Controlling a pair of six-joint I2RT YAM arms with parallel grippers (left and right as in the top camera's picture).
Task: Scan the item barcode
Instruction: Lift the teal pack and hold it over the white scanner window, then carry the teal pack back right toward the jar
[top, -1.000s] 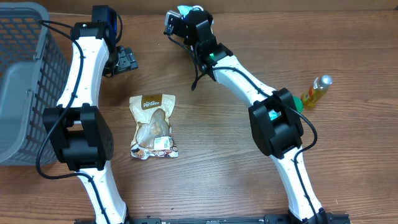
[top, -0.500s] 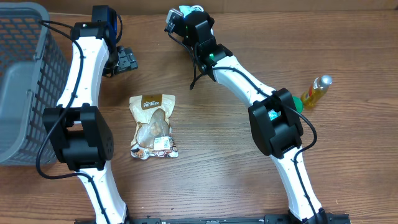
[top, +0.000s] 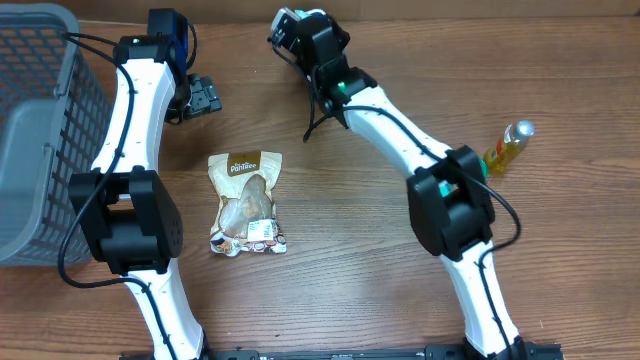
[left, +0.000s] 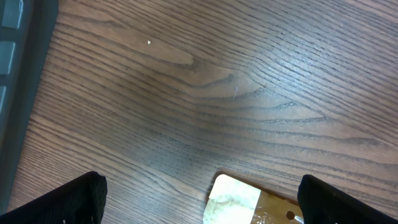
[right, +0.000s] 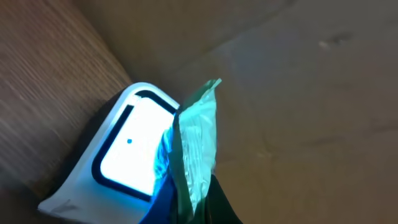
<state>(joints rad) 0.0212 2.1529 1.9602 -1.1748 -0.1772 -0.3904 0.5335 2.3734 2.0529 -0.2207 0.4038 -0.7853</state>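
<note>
Your right jaws are clamped on the crinkly teal plastic packet (right: 196, 140), holding it before the lit white scanner (right: 124, 162) at the far edge of the wooden tabletop (top: 340, 270), presumably to show its barcode, while your left jaws hang apart, idle.

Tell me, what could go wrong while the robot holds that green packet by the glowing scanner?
1. The green packet looks edge-on to the scanner, so its lit window may never see the barcode.
2. The right gripper seems to pinch only one end of the thin packet, so it could flop or slip out.
3. The packet sits very close to the scanner and might bump it.
</note>
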